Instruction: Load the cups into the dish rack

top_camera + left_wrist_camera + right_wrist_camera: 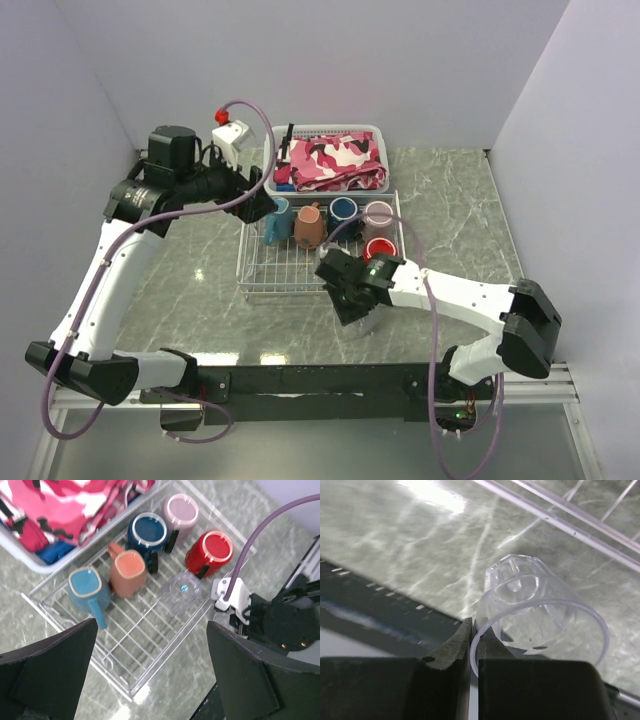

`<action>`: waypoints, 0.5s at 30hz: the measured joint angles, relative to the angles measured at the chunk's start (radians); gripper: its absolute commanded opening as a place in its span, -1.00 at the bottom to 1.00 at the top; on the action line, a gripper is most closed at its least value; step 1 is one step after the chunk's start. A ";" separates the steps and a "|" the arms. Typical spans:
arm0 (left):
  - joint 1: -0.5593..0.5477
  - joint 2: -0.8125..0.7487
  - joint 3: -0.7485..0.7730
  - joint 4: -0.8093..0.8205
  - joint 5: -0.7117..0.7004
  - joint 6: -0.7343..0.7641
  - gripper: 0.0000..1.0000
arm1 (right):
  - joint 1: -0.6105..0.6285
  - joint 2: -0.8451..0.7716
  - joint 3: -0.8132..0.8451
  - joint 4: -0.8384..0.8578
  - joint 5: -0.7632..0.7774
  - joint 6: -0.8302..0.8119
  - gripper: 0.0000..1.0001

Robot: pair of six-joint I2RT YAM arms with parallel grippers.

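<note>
1. Jaws of the right gripper (474,630) are shut on the rim of a clear glass (545,615), with one finger outside the wall and one inside the mouth.
2. Glass base points away from these jaws, tilted over the marble table (395,540). Contact with the table cannot be determined.
3. Dish rack (560,517) edge runs just beyond the glass base.
4. Jaws of the left gripper (152,625) are spread wide above the rack and hold nothing.
5. Beyond these jaws, inside the rack:
   - teal mug (90,590), nearest the left finger
   - brown mug (129,572), just beside it
   - second clear glass (182,589), ahead of the gap
   - red mug (210,552), toward the right finger
   - navy mug (147,532) and pink mug (181,512), farthest away
</note>
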 measured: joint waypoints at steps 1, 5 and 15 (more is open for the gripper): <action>0.000 0.000 0.016 0.000 0.004 -0.010 0.93 | 0.001 0.001 0.042 -0.037 -0.004 0.000 -1.00; 0.010 -0.003 0.086 0.011 0.037 -0.089 0.93 | 0.001 0.012 0.385 -0.198 -0.020 0.000 -1.00; 0.199 -0.024 -0.052 0.351 0.481 -0.652 0.93 | -0.155 -0.132 0.903 -0.108 -0.312 0.001 -1.00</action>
